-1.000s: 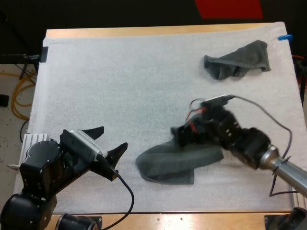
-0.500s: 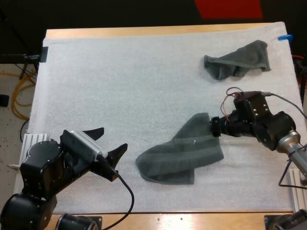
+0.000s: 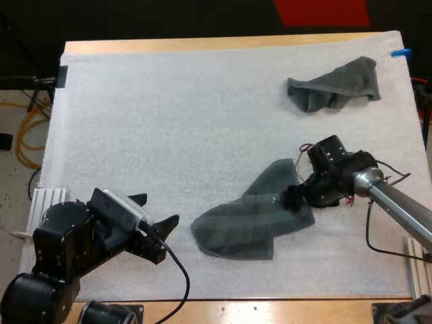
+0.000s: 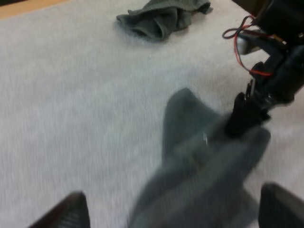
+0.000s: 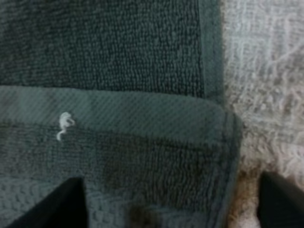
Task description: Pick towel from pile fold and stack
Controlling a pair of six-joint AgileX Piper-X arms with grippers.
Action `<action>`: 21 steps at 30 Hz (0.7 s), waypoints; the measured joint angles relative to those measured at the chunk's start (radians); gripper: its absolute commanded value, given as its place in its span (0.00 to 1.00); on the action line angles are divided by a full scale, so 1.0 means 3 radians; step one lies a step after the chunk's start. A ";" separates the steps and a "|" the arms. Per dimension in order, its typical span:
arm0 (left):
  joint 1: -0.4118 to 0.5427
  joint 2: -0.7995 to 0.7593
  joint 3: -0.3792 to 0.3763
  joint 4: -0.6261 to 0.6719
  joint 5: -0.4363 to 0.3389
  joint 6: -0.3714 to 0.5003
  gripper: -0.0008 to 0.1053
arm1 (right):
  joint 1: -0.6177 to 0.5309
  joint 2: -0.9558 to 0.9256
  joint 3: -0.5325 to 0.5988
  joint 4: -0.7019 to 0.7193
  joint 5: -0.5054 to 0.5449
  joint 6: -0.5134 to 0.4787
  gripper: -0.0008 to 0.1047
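Note:
A dark grey-green towel lies partly spread and loosely folded on the white mat, near its front centre. My right gripper is low over the towel's right corner. In the right wrist view its fingers stand wide apart over the flat hemmed towel, open, my right gripper straddling the corner. My left gripper hovers open to the left of the towel. From the left wrist view, the towel lies ahead between my open left gripper fingers, with the right gripper at its far edge.
A second crumpled towel sits at the mat's far right, also seen beyond the right arm as a crumpled towel. Bare white mat stretches across the left and middle. The table's wooden front edge runs just in front of the towel.
My right gripper swung right, then came back down onto the towel's right corner. The left gripper barely moved.

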 measured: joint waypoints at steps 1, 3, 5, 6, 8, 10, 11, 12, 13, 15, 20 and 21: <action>0.0000 0.0000 0.0000 0.0043 0.0000 0.0000 0.67 | 0.0000 0.0037 0.0000 -0.0019 -0.0008 0.0000 0.48; 0.0000 0.0000 0.0000 0.0062 0.0000 0.0000 0.67 | 0.0000 0.0096 0.0000 -0.0051 -0.0009 0.0000 0.40; 0.0000 0.0000 0.0000 0.0061 0.0000 0.0000 0.67 | 0.0000 0.0123 0.0000 -0.0072 -0.0009 0.0000 0.31; 0.0000 0.0000 0.0000 0.0061 0.0000 0.0000 0.67 | 0.0000 0.0127 0.0000 -0.0083 -0.0006 0.0000 0.22; 0.0000 0.0000 0.0000 0.0061 0.0000 0.0000 0.67 | 0.0000 0.0125 0.0000 -0.0114 0.0022 0.0000 0.05; 0.0000 0.0000 0.0000 0.0061 0.0000 0.0000 0.67 | 0.0000 0.0125 0.0000 -0.0162 0.0021 0.0000 0.01; 0.0000 0.0000 0.0000 0.0061 0.0000 0.0000 0.67 | 0.0000 0.0103 0.0000 -0.0190 0.0021 0.0000 0.01; 0.0000 0.0000 0.0000 0.0061 0.0000 0.0000 0.67 | 0.0000 0.0079 0.0000 -0.0218 0.0021 0.0000 0.01; 0.0000 0.0000 0.0000 0.0061 0.0000 0.0000 0.67 | 0.0000 0.0047 0.0000 -0.0256 0.0021 0.0000 0.01; 0.0000 0.0000 0.0000 0.0061 0.0000 0.0000 0.67 | 0.0000 -0.0080 0.0000 -0.0340 0.0021 -0.0003 0.01; 0.0000 0.0000 0.0000 0.0061 0.0000 0.0000 0.67 | 0.0000 -0.0567 -0.0105 -0.0471 0.0408 -0.0012 0.01; 0.0000 0.0000 0.0000 0.0061 0.0000 0.0000 0.67 | 0.0000 -0.0676 -0.0158 -0.0494 0.0541 -0.0012 0.01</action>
